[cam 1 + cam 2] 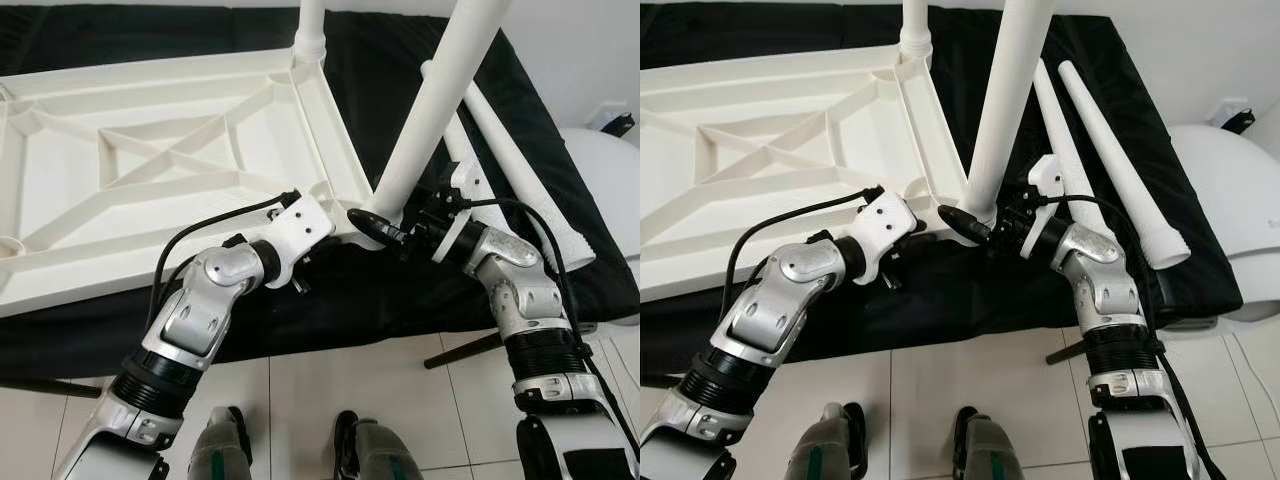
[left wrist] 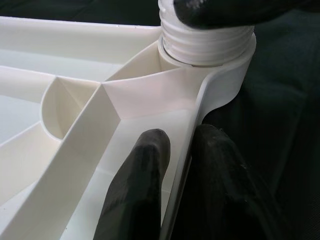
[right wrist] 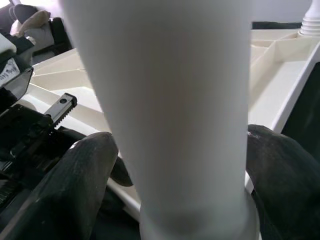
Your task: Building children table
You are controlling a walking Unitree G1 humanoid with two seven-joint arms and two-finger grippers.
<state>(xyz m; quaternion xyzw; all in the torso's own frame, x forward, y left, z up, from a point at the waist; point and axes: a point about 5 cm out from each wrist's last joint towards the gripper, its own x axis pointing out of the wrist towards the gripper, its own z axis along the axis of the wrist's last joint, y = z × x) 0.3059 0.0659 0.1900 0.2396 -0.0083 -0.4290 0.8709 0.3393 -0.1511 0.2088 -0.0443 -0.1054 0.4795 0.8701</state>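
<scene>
I am seeing right gripper clenching the white tapered plastic leg at near-right socket, left gripper pinching the upturned white ribbed tabletop's near rim, two loose legs lying far right.

I read this as a room in a home. The floor near me is glossy white tile with thin grey joints. A low surface draped in black cloth serves as the work spot, where a white ribbed plastic children's tabletop lies upside down. On the far right stands a plain white wall with what looks like a socket, and below it a rounded white object I cannot identify.
</scene>
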